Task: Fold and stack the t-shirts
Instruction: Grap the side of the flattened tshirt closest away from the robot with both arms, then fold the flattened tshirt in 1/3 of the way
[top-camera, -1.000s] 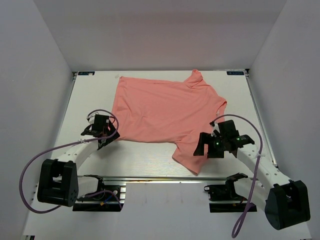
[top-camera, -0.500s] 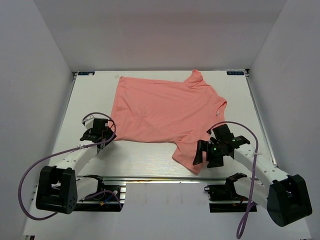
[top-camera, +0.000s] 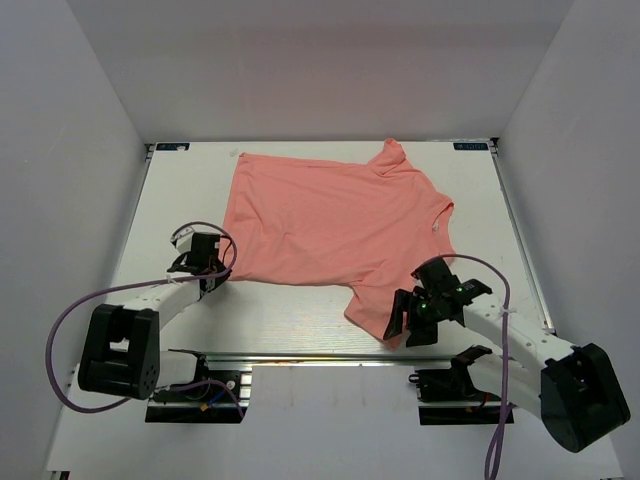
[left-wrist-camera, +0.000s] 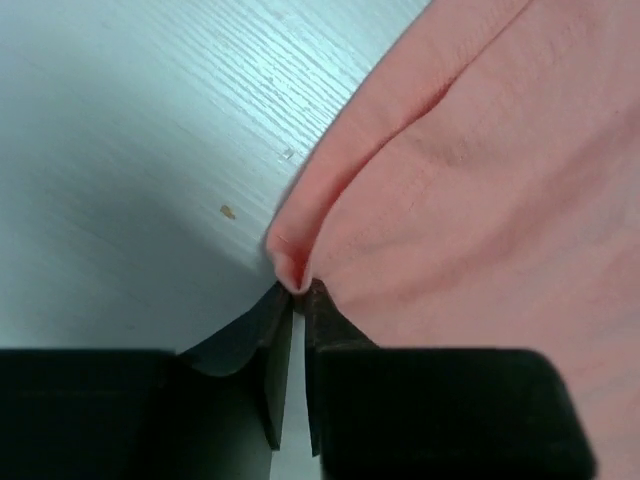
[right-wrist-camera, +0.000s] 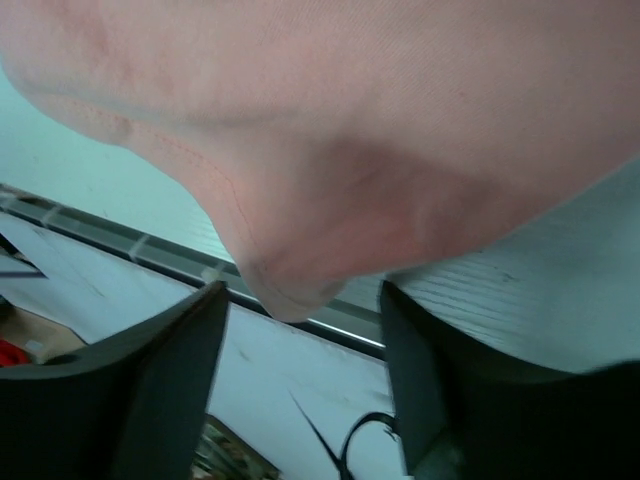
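At the near edge of the table (top-camera: 290, 315), the right gripper (top-camera: 407, 325) holds its fingers spread wide, and the nearest sleeve corner of the t-shirt (top-camera: 335, 225) lies between them. Slightly farther, on the left, the left gripper (left-wrist-camera: 298, 295) is clamped on the shirt's hem corner. Beyond, the salmon cloth lies spread flat to the table's far edge.

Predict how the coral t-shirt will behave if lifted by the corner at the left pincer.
Probably floppy: the t-shirt lies flat with soft wrinkles, and its edge bunches into a small fold at the left pincer. It would likely drape rather than hold shape. It looks thin, so probably light; pushing would likely rumple it, not slide it whole.
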